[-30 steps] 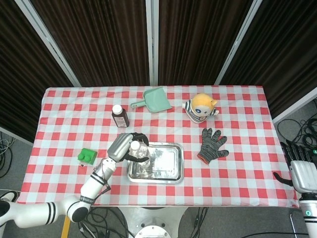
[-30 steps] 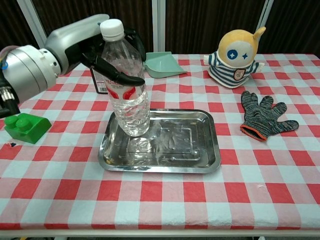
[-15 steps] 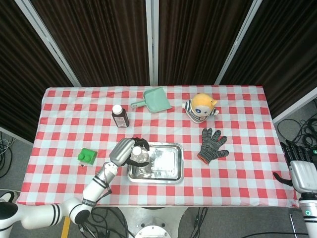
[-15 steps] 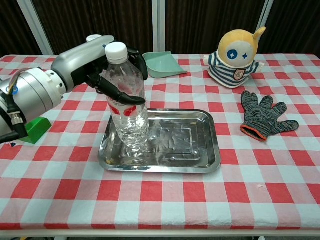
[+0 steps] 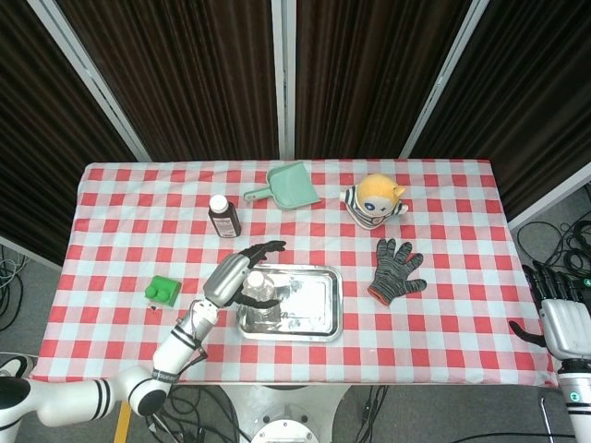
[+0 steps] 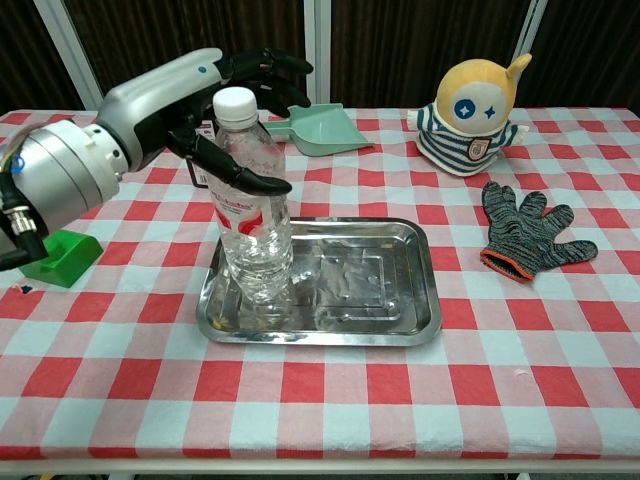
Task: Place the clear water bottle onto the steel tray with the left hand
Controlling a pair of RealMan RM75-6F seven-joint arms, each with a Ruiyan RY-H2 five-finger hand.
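Left hand (image 6: 195,95) wide open, fingers (image 6: 262,66) spread, holding nothing. Clear water bottle (image 6: 253,215) stands upright w/ cap up, long axis vertical, on left end of steel tray (image 6: 400,310); thumb just in front of bottle, contact unclear.

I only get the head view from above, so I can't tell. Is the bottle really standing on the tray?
Observer: Yes. The chest view shows the clear water bottle upright, with its base on the floor of the steel tray, at the left end.
Operator: Is the robot hand squeezing it?
Observer: It doesn't look like it. The left robot hand has its fingers spread. The long ones reach behind the cap. The thumb crosses the bottle's front, and I can't tell if it touches.
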